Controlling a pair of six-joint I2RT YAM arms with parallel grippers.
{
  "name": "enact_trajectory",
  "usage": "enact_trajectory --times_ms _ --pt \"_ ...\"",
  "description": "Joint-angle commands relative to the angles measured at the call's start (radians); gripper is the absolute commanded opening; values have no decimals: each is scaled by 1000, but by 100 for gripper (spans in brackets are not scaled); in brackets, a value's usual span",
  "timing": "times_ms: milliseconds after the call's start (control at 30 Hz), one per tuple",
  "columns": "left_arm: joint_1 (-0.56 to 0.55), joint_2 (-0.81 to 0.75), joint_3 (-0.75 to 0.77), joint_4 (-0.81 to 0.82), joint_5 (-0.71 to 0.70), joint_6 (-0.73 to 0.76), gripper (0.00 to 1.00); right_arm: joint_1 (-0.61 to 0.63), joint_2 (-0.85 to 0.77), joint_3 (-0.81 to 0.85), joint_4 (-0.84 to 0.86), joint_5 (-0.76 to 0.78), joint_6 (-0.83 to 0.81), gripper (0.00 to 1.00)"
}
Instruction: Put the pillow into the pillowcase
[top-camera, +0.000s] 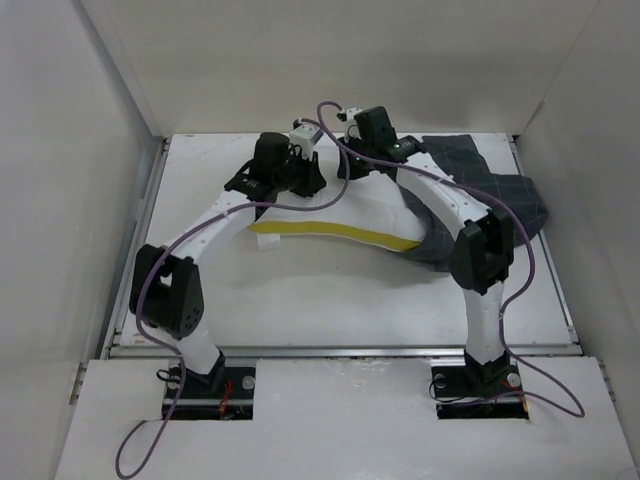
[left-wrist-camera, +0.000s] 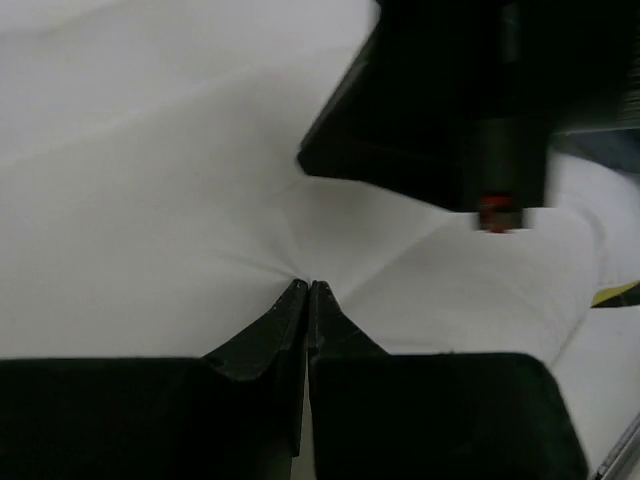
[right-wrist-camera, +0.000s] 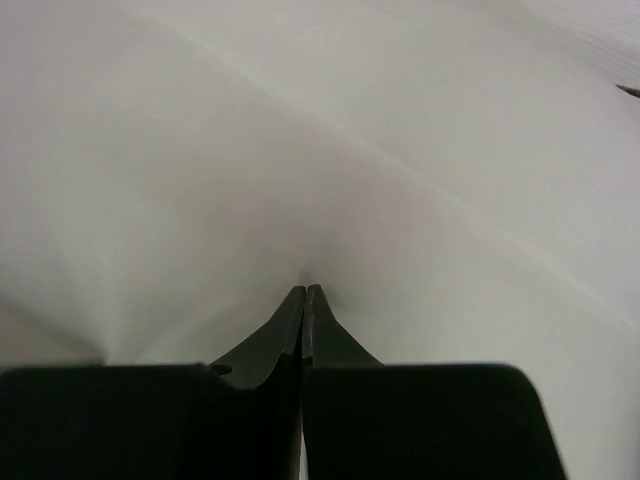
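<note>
White pillow (top-camera: 365, 208) cloth clenched in both claws.
Left claw (left-wrist-camera: 308, 292) is clamped on the white fabric, creases fanning from its tips; right claw (right-wrist-camera: 305, 292) is pinched shut on the same cloth. Both grip near the pillow's 12 o'clock edge, close together. The pillow lies mid-desk (top-camera: 300, 300), its yellow edge band (top-camera: 330, 236) along the 6 o'clock side. Its 3 o'clock end meets the checked charcoal pillowcase (top-camera: 505, 190), which is heaped toward the desk's 2 o'clock.

Bright even overhead light, soft shadows, wrist views blurred close up
</note>
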Motion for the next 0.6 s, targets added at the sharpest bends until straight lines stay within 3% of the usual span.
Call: enact_trajectory --times_ms 0,33,67,200,233,267,300,400,467,567 --pt "-22 -178 -5 114 52 1 0 1 -48 22 -43 91 -16 0" --pt "-22 -192 -43 113 35 1 0 1 -65 5 -43 142 -7 2" --pt "-22 -203 -68 113 -3 -22 0 -9 -100 -30 -54 230 -6 10" --pt "-31 -229 -175 63 -31 -54 0 -60 -171 -125 -64 309 7 26" --pt "-31 -238 -192 63 -31 -55 15 -71 -203 -144 -64 324 7 31" --pt "-31 -247 -226 49 -41 -70 45 -80 -217 -162 -64 334 7 35" --pt "-31 -258 -244 49 -42 -79 99 -94 -226 -193 -64 347 -3 45" --pt "-31 -304 -278 49 -147 -111 100 -103 -236 -215 -55 378 -58 56" --pt "-31 -313 -287 34 -282 -131 100 -103 -207 -215 -66 378 -103 57" --pt "34 -301 -275 -21 -403 -195 100 -103 -159 -204 -75 329 -126 65"
